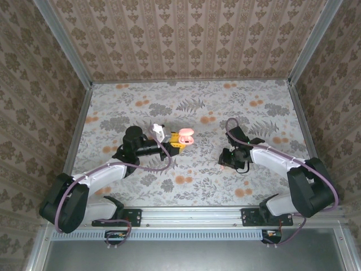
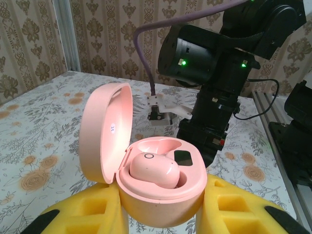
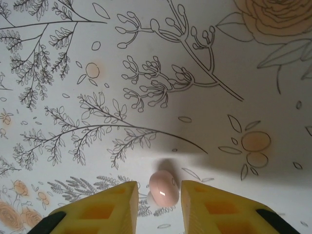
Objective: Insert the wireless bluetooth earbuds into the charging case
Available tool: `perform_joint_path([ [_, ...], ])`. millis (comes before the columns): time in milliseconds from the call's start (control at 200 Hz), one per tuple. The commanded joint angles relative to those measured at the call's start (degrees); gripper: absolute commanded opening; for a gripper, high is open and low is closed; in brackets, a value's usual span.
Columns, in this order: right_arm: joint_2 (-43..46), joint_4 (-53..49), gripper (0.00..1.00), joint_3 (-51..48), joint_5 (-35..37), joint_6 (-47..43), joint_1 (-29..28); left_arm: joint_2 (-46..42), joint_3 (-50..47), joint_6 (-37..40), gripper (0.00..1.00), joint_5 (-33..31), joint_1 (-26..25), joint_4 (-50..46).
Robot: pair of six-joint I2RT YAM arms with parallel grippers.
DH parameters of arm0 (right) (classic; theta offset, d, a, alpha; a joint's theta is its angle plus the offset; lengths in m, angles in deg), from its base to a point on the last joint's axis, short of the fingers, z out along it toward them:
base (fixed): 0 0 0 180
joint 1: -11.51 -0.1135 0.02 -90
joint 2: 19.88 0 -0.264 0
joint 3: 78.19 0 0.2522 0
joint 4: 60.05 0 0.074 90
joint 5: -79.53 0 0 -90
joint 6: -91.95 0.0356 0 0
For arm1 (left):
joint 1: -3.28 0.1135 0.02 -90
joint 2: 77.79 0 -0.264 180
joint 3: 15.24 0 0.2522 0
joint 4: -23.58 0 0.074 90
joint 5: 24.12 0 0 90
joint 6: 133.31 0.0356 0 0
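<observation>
- Currently, the left end effector [image 2: 161, 214] is closed on the pink charging case [image 2: 161, 195], its yellow pads pressed against the case's lower body on both sides and holding it above the floral tabletop [image 2: 39, 126].
- The case's lid [image 2: 105, 131] stands open, tipped up to the left in the left wrist view.
- One pink seated earbud [image 2: 153, 170] lies in a well of the case; the well beside it is bare and the case's face shows a dark panel.
- The right end effector [image 3: 160, 204] is low over the tabletop, well to the right of the case, with its jaws narrowly apart.
- A loose earbud [image 3: 164, 188], pale pink, lies on the tabletop between those jaws, nearer the right one, with a slim gap showing at the left one.
</observation>
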Motion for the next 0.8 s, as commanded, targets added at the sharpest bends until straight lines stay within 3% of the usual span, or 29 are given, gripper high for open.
perform_joint_path([
  [0,-1.69,0.86,0.29,-0.07,-0.93,-1.81,0.12,-1.33,1.46,1.23,0.18,0.61,-0.12,-0.19],
  [800,-6.21,-1.04,0.25,1.49,0.76,-2.93,-3.56,-3.04,0.49,1.72,0.18,-0.9,-0.21,-1.85],
])
